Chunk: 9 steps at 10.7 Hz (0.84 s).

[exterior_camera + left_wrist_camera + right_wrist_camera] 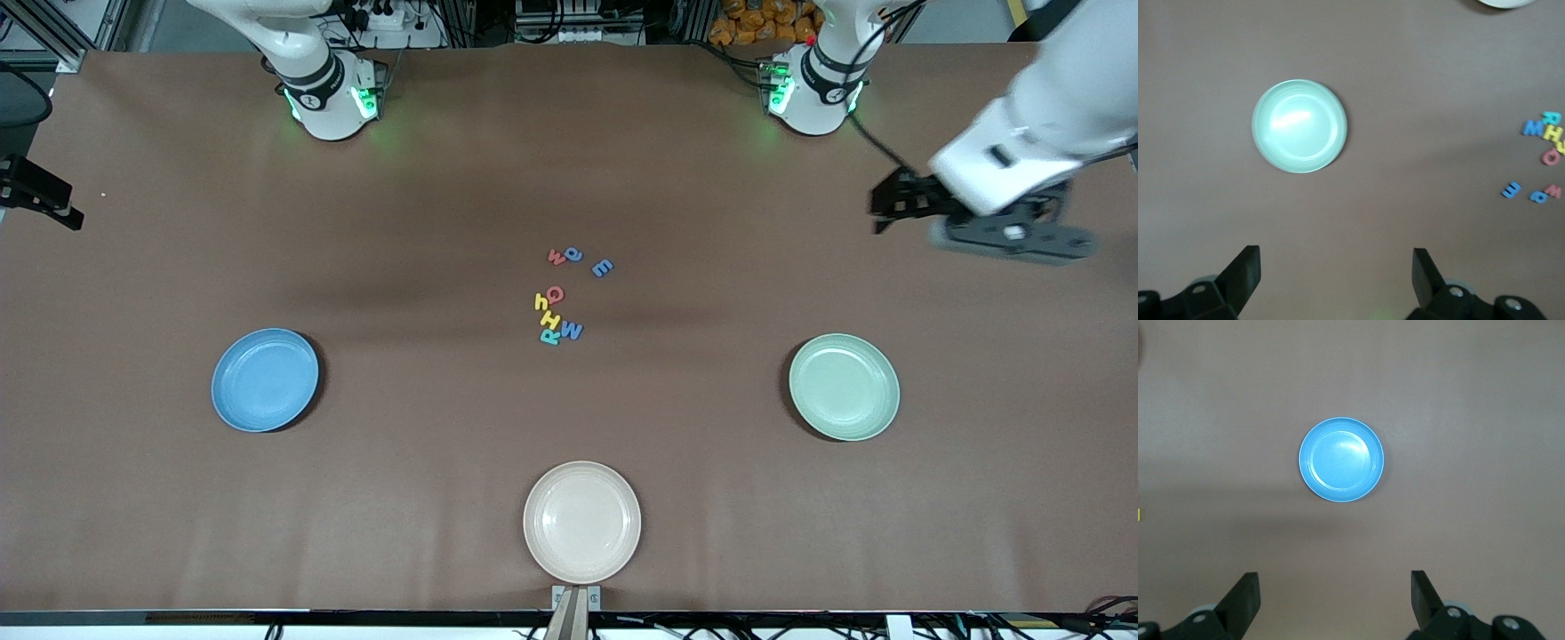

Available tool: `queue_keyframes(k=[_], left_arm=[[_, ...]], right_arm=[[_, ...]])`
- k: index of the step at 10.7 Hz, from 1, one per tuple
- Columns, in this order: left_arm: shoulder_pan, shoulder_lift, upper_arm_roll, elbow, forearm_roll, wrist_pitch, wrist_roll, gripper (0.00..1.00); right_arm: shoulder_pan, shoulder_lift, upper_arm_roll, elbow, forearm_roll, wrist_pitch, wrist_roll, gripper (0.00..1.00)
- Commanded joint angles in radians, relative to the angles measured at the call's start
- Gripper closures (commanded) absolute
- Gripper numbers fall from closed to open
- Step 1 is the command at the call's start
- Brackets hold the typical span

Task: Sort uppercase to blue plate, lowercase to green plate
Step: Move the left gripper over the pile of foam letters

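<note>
- A cream plate [581, 522] lies nearest the front camera.
- Farther off lie the empty blue plate [264, 380] and green plate [844, 387].
- All eight letters [563, 296] cluster mid-table between them.
- The left gripper [1336, 267] and the right gripper [1335, 588] hang high, fingers spread, empty.

Blue plate [264, 380], mint green plate [844, 387]; cream plate [581, 522] (all plain), brown table [444, 178]

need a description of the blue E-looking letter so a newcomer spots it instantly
Start at the cluster of foam letters mid-table, between the blue plate and the green plate. The blue m lies at the cluster's edge toward the left arm's end, slightly apart. It alone reads like a sideways E.
</note>
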Motion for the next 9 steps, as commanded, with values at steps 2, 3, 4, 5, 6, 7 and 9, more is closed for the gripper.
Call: queue_keyframes(k=[2, 3, 4, 5, 6, 7, 9], left_arm=[[0.017, -0.006, -0.132, -0.097, -0.011, 0.114, 0.026, 0.00], [0.016, 0.005, -0.171, -0.119, -0.011, 0.135, 0.026, 0.00], [0.016, 0.009, -0.210, -0.151, -0.011, 0.175, 0.026, 0.00], [0.014, 0.008, -0.244, -0.203, -0.011, 0.237, 0.015, 0.00], [0.011, 0.011, -0.264, -0.238, -0.008, 0.288, 0.009, 0.00], [0.010, 0.018, -0.276, -0.260, -0.009, 0.325, 0.007, 0.00], [0.005, 0.061, -0.311, -0.278, -0.012, 0.353, 0.004, 0.00]], right_arm=[[-0.003, -0.002, 0.001, 0.001, 0.001, 0.003, -0.006, 0.00], [-0.003, -0.002, 0.001, -0.001, 0.001, 0.002, -0.006, 0.00], [-0.003, -0.002, 0.001, -0.001, 0.001, 0.003, -0.006, 0.00], [-0.003, -0.002, 0.001, -0.001, 0.001, 0.002, -0.006, 0.00], [-0.003, 0.000, 0.001, -0.001, 0.001, 0.003, -0.006, 0.00], [-0.003, 0.003, 0.001, -0.002, 0.001, 0.003, -0.006, 0.00], [-0.002, 0.012, 0.001, -0.002, 0.003, 0.008, -0.006, 0.00]])
